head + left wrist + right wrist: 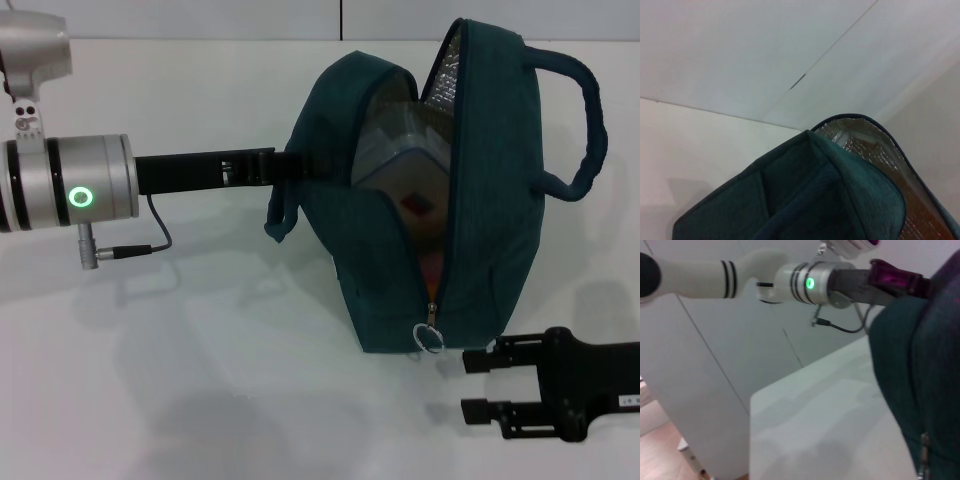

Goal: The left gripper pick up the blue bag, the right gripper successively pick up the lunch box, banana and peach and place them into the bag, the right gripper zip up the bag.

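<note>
Standing upright, the blue bag (400, 250) gapes upward; left end effector (285, 165) grips its handle; right end effector (480, 385) open.

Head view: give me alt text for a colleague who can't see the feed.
The blue bag stands unzipped on the white table, the lunch box visible inside. The left gripper holds it by one handle from the robot's left. The right gripper, open, hovers low above the table just by the zipper pull.
</note>
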You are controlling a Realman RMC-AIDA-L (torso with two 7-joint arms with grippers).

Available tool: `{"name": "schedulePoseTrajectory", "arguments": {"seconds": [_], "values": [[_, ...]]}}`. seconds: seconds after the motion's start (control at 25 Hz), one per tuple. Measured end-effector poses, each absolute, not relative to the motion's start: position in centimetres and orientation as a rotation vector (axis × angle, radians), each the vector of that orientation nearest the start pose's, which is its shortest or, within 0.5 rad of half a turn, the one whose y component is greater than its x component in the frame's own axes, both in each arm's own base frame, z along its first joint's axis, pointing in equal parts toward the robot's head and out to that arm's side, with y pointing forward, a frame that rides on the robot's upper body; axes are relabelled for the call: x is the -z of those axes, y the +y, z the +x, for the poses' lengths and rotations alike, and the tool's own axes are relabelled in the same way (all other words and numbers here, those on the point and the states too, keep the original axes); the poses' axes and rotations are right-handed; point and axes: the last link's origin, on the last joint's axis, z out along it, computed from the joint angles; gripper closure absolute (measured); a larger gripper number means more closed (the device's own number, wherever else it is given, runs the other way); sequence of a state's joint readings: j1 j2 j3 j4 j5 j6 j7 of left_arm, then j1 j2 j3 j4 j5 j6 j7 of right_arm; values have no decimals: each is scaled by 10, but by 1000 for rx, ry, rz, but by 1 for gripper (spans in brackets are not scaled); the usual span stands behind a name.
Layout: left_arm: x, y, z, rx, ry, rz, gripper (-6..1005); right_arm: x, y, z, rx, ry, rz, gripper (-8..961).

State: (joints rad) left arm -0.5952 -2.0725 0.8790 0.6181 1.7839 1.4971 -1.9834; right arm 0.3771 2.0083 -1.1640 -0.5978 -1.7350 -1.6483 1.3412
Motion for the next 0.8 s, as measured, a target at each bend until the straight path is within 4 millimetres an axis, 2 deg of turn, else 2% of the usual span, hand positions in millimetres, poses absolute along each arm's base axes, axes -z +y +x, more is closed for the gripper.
{"name": "schedulePoseTrajectory", "arguments": {"seconds": [0.44, 0.8], "values": [[15, 353, -216, 935, -1364, -2629, 845, 44, 281, 267, -646, 616, -3017, 414], [17, 352, -214, 940, -1362, -2632, 843, 57, 290, 260, -638, 612, -3017, 423]]}}
